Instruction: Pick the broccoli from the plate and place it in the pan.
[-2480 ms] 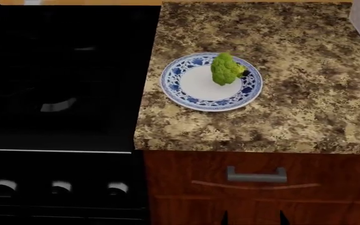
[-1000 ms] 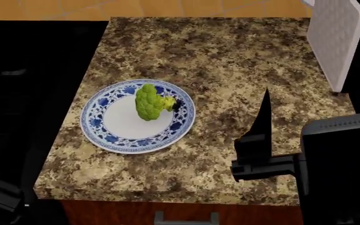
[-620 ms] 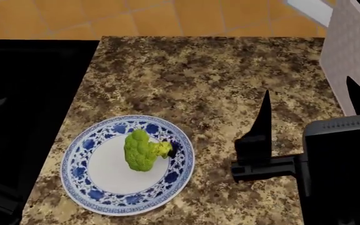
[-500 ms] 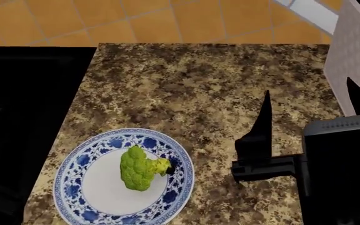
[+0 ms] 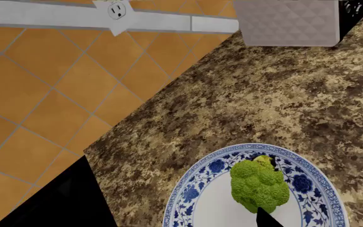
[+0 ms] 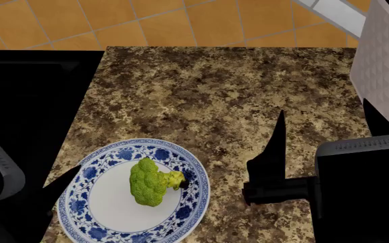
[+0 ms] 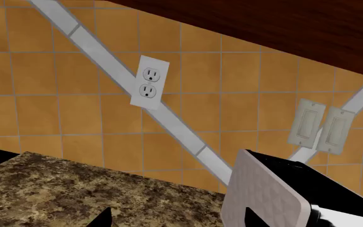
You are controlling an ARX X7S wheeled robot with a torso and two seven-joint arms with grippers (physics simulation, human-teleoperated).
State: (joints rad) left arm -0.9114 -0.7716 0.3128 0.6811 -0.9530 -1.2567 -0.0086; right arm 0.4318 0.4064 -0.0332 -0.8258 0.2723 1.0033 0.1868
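The broccoli (image 6: 150, 181) lies on its side on the blue-and-white plate (image 6: 110, 230) near the counter's front left corner. In the left wrist view the broccoli (image 5: 259, 186) sits just ahead of one dark fingertip (image 5: 266, 219), which overlaps its near edge. The plate (image 5: 194, 189) lies under my left gripper (image 5: 185, 221), which is open. A left fingertip (image 6: 63, 184) points at the plate's left rim. My right gripper (image 6: 326, 134) hovers open over the counter, well to the right of the plate. The right gripper (image 7: 176, 218) holds nothing. The pan is out of view.
A black stove (image 6: 26, 101) adjoins the speckled granite counter (image 6: 215, 101) on the left. A white quilted appliance (image 6: 384, 61) stands at the back right, close to the right gripper. An orange tiled wall (image 7: 106, 56) with outlets rises behind the counter.
The left arm has come into the head view at the left, its fingertip now beside the plate's rim. The right gripper has shifted slightly left. Plate and broccoli hold still.
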